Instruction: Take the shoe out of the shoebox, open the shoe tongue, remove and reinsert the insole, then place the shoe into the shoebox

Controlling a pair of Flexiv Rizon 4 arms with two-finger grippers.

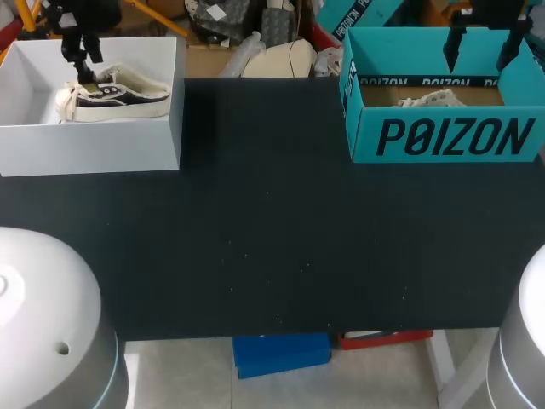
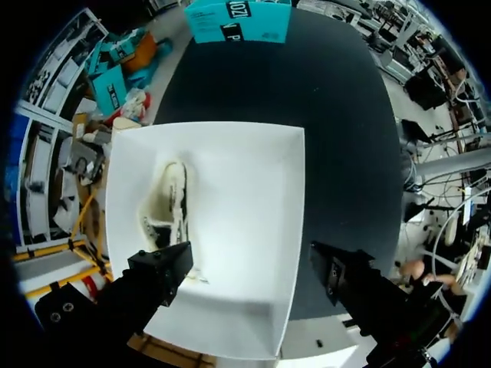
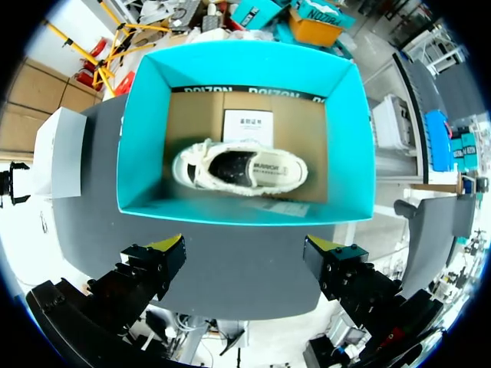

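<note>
Dark-and-cream shoe [image 1: 119,95] in white box [image 1: 85,149], left claw [image 1: 83,72] over it; teal shoebox [image 1: 451,136] opposite

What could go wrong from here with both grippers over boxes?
The dark-trimmed shoe lies close to one wall of the white box, so the open left gripper may clip it or tip the shoe. The white shoe sits deep in the tall-walled teal box; the right gripper could nudge it.

Bright, even light from overhead; the white box [image 1: 94,149] at ten o'clock in the head view glares nearly blank inside; it casts a soft shadow toward three o'clock onto the matte dark table [image 1: 272,247]; the teal shoebox [image 1: 366,141] at two o'clock shades its own floor.
</note>
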